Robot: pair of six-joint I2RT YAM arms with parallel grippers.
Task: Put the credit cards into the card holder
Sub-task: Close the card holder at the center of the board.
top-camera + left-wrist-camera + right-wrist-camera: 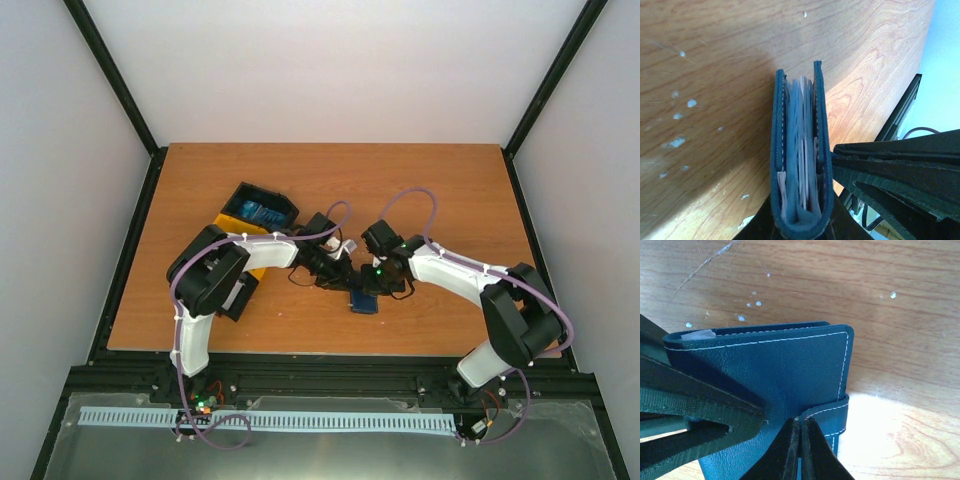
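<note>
Holder (775, 375): near the middle of the bench (200, 180), toward its near edge.
Left gripper (801, 227): clamped on the holder's folded back.
Right gripper (801, 445): pinched on its flap.
Feel: likely light, soft, bendy; cards (799, 145) could slip out.
Best hold: the folded back.

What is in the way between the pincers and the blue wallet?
Nothing visible. The left pincer clamps the wallet around its folded body, and the right pincer pinches its strap.
</note>
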